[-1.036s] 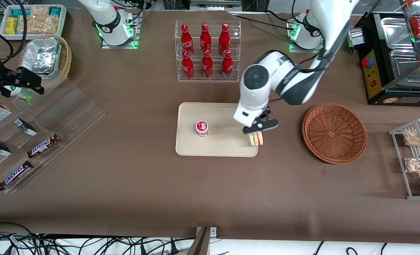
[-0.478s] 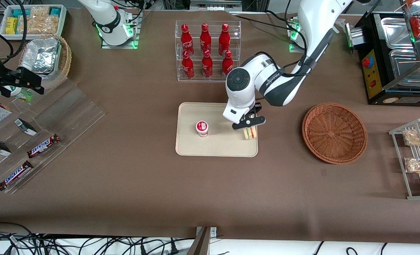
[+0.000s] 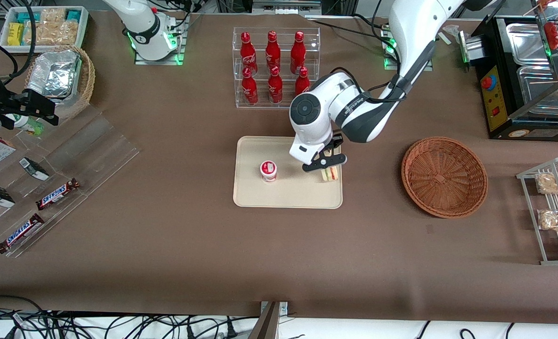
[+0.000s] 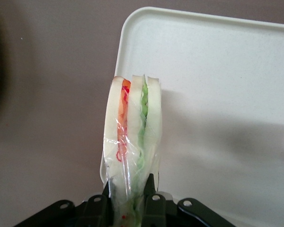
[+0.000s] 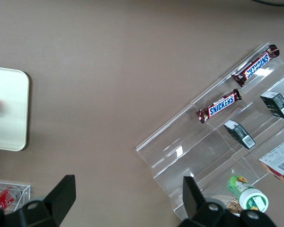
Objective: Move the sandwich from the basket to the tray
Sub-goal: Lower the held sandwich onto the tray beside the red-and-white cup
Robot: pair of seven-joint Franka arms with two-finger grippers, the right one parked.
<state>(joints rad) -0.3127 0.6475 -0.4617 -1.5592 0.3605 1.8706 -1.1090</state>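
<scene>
My left gripper (image 3: 327,165) is shut on the clear-wrapped sandwich (image 3: 330,173), a wedge of pale bread with green and red filling. It holds the sandwich over the cream tray (image 3: 288,195), at the tray's edge nearest the basket. In the left wrist view the sandwich (image 4: 131,142) stands on edge between the black fingers (image 4: 151,201), pinched at its narrow end, with the tray (image 4: 217,61) below it. The round reddish-brown wicker basket (image 3: 444,176) lies empty toward the working arm's end of the table.
A small red-and-white cup (image 3: 268,170) stands on the tray beside the gripper. A clear rack of red bottles (image 3: 273,66) stands farther from the front camera than the tray. A wire rack of snack packs (image 3: 554,207) sits past the basket. Snickers bars (image 3: 57,194) lie on clear shelving toward the parked arm's end.
The left arm has carried the sandwich from just off the tray's corner to over the tray, moving toward the cup and away from the front camera. The grip has stayed shut.
</scene>
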